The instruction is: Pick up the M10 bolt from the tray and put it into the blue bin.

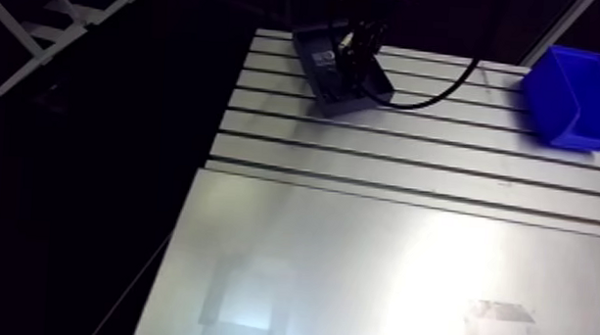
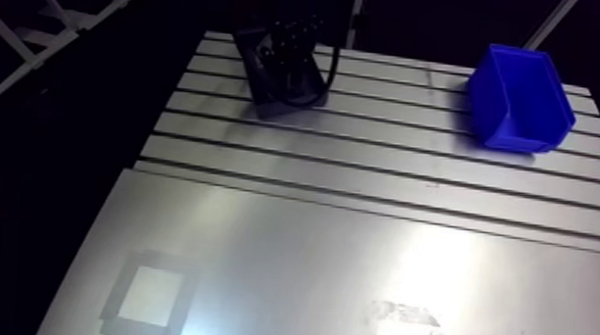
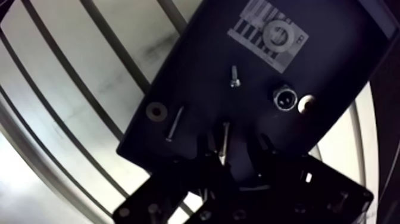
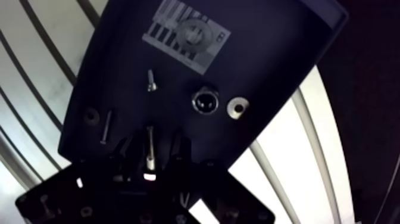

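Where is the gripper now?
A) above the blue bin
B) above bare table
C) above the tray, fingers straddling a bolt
C: the wrist view shows the gripper over the tray with a bolt between its open fingers; the blue bin stands apart.

In the arm view the gripper (image 1: 355,66) is just a dark shape over the tray (image 1: 335,103), and what lies in it is too tiny to tell. The blue bin (image 1: 574,96) is cut off at the side. In the wrist view the low end of the long bolt (image 4: 150,142) is lost in the dark between the fingers (image 4: 127,149).
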`<action>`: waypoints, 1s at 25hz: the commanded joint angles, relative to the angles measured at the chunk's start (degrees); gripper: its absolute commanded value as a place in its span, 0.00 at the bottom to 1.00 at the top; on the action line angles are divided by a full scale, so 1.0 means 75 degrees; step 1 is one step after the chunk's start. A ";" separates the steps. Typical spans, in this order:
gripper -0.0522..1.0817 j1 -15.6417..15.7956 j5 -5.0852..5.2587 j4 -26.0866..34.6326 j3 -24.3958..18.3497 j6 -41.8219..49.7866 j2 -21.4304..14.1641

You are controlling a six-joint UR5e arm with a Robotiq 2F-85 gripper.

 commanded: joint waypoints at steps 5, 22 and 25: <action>0.68 0.0010 -0.0003 -0.0001 0.0020 0.0000 -0.0009; 0.87 0.0022 -0.0003 0.0023 -0.0027 -0.0012 -0.0091; 0.90 0.0022 0.0008 0.0058 -0.0027 -0.0012 -0.0138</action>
